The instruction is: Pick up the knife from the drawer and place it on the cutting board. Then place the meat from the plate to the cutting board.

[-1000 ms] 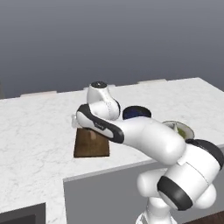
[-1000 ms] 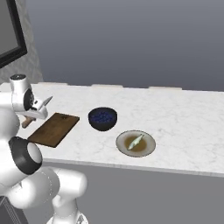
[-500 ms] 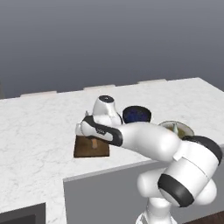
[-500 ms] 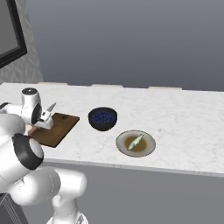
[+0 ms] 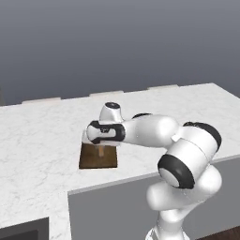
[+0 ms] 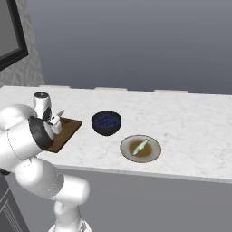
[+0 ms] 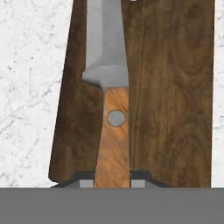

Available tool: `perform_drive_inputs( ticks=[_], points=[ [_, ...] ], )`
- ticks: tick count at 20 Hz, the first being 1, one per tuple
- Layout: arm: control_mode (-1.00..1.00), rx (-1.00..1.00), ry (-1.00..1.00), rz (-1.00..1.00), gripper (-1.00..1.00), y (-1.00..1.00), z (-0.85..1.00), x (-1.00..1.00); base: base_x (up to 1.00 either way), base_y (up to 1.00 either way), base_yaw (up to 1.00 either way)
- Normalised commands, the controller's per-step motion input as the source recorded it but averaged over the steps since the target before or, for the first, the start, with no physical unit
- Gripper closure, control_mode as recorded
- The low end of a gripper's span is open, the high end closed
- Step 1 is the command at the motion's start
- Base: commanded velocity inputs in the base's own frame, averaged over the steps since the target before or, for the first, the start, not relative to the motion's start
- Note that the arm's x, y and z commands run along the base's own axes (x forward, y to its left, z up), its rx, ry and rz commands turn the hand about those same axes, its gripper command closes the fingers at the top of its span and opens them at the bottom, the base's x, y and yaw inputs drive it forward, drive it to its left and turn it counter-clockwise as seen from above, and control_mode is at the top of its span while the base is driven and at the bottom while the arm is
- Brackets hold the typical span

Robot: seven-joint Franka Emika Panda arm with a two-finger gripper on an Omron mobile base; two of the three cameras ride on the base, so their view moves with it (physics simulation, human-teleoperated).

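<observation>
Item 1, step in hand: we recorded the gripper (image 7: 112, 183) closed tight on the wooden handle of the knife (image 7: 109, 92), carrying it low over the cutting board (image 7: 170, 87). In the hand view the blade ran along the board's length, over its left half. From the left base view the handle hung down toward the board's top; we could not tell whether it touched. We judged the 1st half of the task (knife to board) nearly done.

Item 2, next move: we judged it called for a short lowering until the knife lay flat, then releasing the handle and lifting straight away.

Item 3, remaining things: the plate (image 6: 140, 148) sat on the counter (image 6: 190, 118) well to the right, a pale piece on it (presumably the meat (image 6: 139, 147), too small to be sure). A dark blue bowl (image 6: 106, 123) stood between board and plate.

Item 4, edges and room: the board lay near the counter's front edge. The blade sat close to 1 long edge of the board, so little margin there; bare counter lay behind and to the left. The bowl stood in the path toward the plate.
</observation>
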Motion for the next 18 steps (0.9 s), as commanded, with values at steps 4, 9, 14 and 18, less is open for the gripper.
perform_drive_inputs(
  ticks=[4, 9, 14, 18],
  points=[
    [-1.0, -0.02, 0.11, -0.01, 1.0, 0.12, -0.34, 0.43, 0.0, 0.0, 0.0],
    [-1.0, -0.2, 0.09, -0.03, -1.0, 0.57, -0.43, 0.24, 0.0, 0.0, 0.0],
    [-1.0, -0.16, 0.01, -0.06, -1.0, 0.26, -0.26, 0.02, 0.0, 0.0, 0.0],
    [-1.0, -0.03, -0.03, -0.02, -1.0, -0.05, 0.26, -0.06, 0.0, 0.0, 0.0]
  ],
)
